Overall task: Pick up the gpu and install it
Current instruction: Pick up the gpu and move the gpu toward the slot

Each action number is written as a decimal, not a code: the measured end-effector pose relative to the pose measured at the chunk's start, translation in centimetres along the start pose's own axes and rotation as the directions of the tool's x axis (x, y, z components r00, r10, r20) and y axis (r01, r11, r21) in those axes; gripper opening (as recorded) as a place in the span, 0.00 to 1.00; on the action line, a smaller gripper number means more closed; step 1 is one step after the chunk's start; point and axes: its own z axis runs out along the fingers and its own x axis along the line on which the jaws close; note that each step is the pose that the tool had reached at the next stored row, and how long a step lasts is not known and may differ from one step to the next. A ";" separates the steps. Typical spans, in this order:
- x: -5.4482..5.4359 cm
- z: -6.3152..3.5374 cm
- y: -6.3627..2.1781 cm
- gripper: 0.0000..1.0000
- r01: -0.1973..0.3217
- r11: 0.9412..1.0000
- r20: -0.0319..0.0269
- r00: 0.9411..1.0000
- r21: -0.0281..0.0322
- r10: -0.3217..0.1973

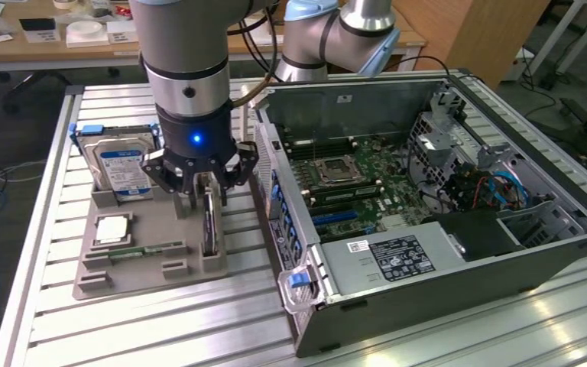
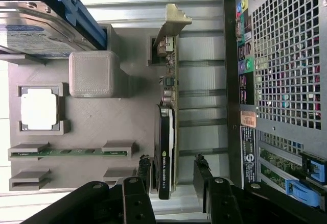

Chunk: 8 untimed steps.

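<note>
Step in hand: picking up, with the approach to the grasp done, as I judge it; nothing is lifted yet.
Task's thing: the gpu (image 1: 210,225), a thin flat card with a green circuit board, a black face and a silver metal end bracket, stands on edge in a slot of the grey plastic holder tray (image 1: 150,275) on the slatted metal tabletop (image 1: 171,325), just beside the open black computer case (image 1: 426,199).
Arm: the black gripper (image 1: 210,195) hangs right over the card's upper edge.
Fingers: spread wide, one on each side of the gpu (image 2: 166,147); in the wrist view one finger (image 2: 144,169) sits close to the black face and the other stands apart from the board side. Nothing is gripped.
Neighbours: a silver hard drive with a blue label (image 1: 120,164) stands upright in the same tray, near the arm.
What the grasp calls for: an even squeeze on both flat faces and a straight pull out of the slot, clear of the case wall.
</note>
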 end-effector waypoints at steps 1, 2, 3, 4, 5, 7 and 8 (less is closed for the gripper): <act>0.0 0.08 0.00 0.47 0.000 1.000 0.000 1.000 0.000 0.000; 0.0 0.16 0.01 0.47 0.000 1.000 0.000 1.000 0.000 0.000; 0.0 0.23 0.01 0.47 0.000 1.000 0.000 1.000 0.000 0.000; 0.0 0.26 0.01 0.47 0.000 1.000 0.000 1.000 0.000 0.000; 0.0 0.26 0.01 0.47 0.000 1.000 0.000 1.000 0.000 0.000; 0.0 0.26 0.01 0.47 0.000 1.000 0.000 1.000 0.000 0.000; 0.0 0.27 0.01 0.47 0.000 1.000 0.000 1.000 0.000 0.000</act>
